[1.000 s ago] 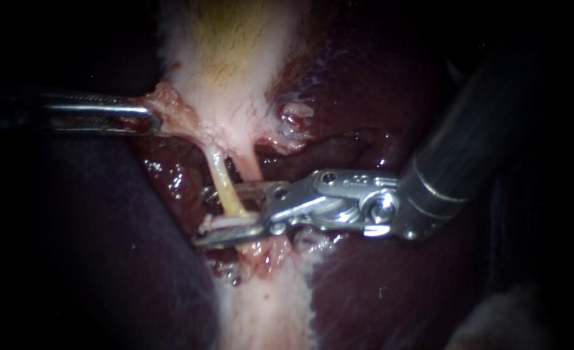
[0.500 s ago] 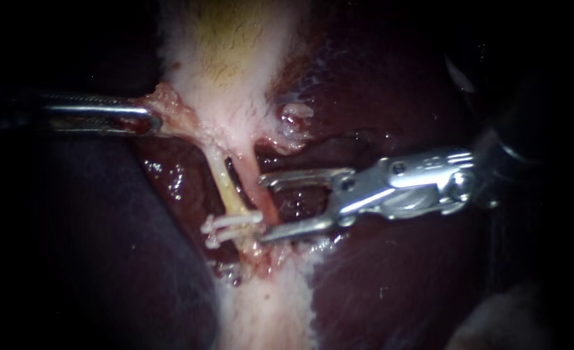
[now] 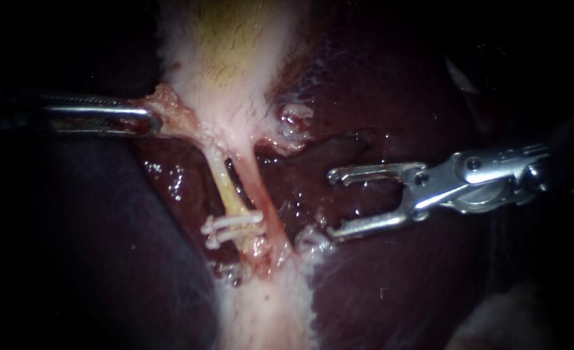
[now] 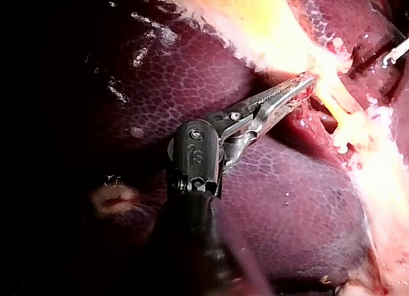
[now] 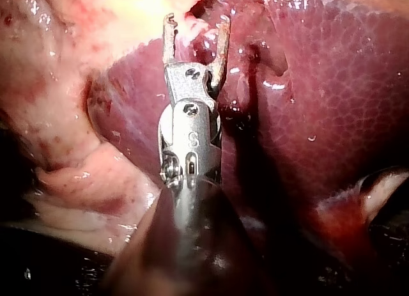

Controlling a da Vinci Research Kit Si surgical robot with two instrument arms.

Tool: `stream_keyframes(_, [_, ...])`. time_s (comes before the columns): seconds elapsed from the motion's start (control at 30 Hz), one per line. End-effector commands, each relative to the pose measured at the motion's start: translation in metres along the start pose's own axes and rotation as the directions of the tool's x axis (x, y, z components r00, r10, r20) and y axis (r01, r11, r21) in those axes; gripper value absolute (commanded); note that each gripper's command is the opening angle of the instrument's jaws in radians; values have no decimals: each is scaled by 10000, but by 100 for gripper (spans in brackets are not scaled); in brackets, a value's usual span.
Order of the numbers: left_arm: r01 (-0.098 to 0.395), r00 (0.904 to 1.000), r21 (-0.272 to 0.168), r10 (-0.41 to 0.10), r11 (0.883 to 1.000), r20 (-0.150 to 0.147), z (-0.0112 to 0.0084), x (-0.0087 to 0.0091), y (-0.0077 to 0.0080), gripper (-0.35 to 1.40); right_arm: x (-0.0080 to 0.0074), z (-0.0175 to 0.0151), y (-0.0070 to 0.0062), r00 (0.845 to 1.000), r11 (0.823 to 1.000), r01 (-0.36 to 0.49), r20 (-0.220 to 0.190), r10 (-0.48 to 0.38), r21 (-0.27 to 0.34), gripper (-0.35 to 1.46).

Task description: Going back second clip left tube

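Observation:
The pale yellow left tube [image 3: 224, 188] runs down from the gallbladder [image 3: 228, 71] and carries two white clips [image 3: 233, 224] close together at its lower end. The pinker right tube [image 3: 262, 198] lies beside it. My right instrument [image 3: 332, 204] stands well to the right of both tubes over the liver, its jaws open and empty; the same open jaws [image 5: 196, 20] show in the right wrist view. My left instrument [image 3: 153, 121] is shut on a fold of tissue at the gallbladder's lower end and holds it to the left; its jaws [image 4: 308, 83] show there too.
Dark red liver [image 3: 390, 272] surrounds the tubes on both sides. A band of pale tissue [image 3: 267, 311] continues below the clips. A small whitish nub [image 3: 294, 116] sits on the liver right of the gallbladder's neck.
My right instrument has drawn back to the right, away from the left tube, its open jaws now empty. A white clip stays on the tube where the jaws were. The left instrument has held still.

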Motion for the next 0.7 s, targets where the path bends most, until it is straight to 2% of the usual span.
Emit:
stream_keyframes(0.03, [-1,10000,-3,1,10000,1,1,0,0,-35,0,-1,-1,10000,10000,-2,-9,2,4,50])
stream_keyframes(0.37, [-13,10000,3,13,10000,-32,4,-3,-3,-35,2,-9,-2,10000,10000,91,-13,-91,-12,50])
stream_keyframes(0.7, [-97,9999,115,96,9999,89,23,-17,-21,-35,1,-12,-4,10000,10000,91,-13,-91,-5,50])
